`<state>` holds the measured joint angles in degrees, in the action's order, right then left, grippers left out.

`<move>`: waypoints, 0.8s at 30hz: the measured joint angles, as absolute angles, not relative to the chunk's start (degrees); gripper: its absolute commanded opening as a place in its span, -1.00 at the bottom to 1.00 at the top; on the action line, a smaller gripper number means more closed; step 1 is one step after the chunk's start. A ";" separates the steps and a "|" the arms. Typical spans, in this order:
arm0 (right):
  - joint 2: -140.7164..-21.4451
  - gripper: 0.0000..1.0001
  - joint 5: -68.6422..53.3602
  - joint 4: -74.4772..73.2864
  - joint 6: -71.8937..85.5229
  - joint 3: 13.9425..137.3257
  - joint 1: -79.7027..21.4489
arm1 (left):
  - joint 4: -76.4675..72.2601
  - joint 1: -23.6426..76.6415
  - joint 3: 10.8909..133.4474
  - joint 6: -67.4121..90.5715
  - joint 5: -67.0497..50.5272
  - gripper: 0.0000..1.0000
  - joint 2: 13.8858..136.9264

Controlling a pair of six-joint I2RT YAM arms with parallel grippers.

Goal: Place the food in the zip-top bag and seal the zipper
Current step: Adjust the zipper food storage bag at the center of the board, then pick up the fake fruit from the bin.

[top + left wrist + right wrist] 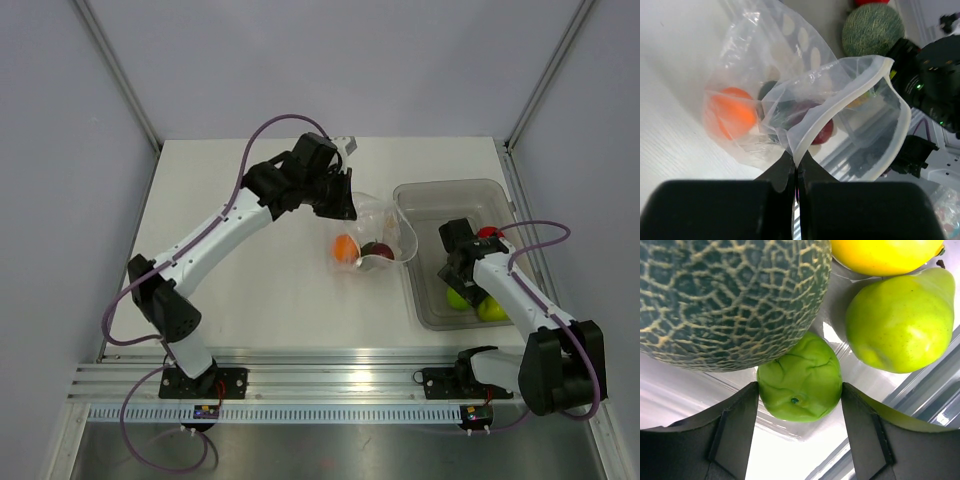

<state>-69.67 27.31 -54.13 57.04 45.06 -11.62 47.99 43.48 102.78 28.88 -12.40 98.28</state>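
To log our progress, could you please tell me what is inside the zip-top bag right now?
Inside the zip-top bag lie an orange and a dark red ball. A darker shape between them is veiled by crinkled plastic, so I cannot name it.

The right gripper [799, 390] stands with its dark fingers [735, 432] apart on either side of a small lumpy green fruit [800, 377] on the floor of the clear tub [680, 390]; whether the pads touch it is hard to tell. A netted melon [725, 295] looms just behind it. A green pear [900, 320] lies beside it toward the tub's wall, and a yellow fruit [885, 255] lies beyond the pear.
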 measured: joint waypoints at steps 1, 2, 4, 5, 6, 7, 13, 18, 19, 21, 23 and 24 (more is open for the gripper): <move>-69.65 0.42 27.22 -54.02 56.97 44.95 -11.62 | 48.16 43.31 103.92 28.58 -11.77 -1.00 98.06; -69.65 0.42 27.07 -53.87 56.88 44.84 -11.62 | 48.58 43.09 105.12 28.25 -11.11 -1.00 97.86; -69.65 0.42 26.83 -53.82 56.80 44.75 -11.62 | 49.30 42.81 106.76 27.70 -10.11 -1.00 97.56; -69.65 0.42 26.74 -53.78 56.77 44.71 -11.62 | 49.67 42.68 107.26 27.35 -9.72 -1.00 97.54; -69.65 0.42 26.59 -53.74 56.75 44.69 -11.62 | 49.98 42.59 107.57 27.03 -9.43 -1.00 97.54; -69.65 0.42 26.35 -53.63 56.73 44.64 -11.62 | 50.28 42.57 107.66 26.74 -9.08 -1.00 97.58; -68.38 0.44 25.26 -52.97 56.58 43.42 -11.62 | 52.99 42.57 107.74 25.26 -7.22 -1.00 99.66; -67.16 0.40 24.29 -52.95 56.45 43.24 -11.62 | 54.50 42.68 106.74 24.82 -4.03 -1.00 102.78; -66.98 0.37 24.21 -52.93 56.31 43.20 -11.62 | 54.63 42.68 106.43 24.77 -3.70 -1.00 103.20; -66.43 0.36 23.81 -52.77 56.01 43.09 -11.62 | 54.94 42.68 106.21 24.49 -3.16 -1.00 103.46; -65.43 0.28 22.94 -52.56 55.59 43.05 -11.62 | 54.87 42.68 106.21 24.29 -2.90 -1.00 103.39; -64.66 0.28 22.74 -52.38 55.27 43.05 -11.62 | 54.83 42.68 106.21 24.14 -2.81 -1.00 103.35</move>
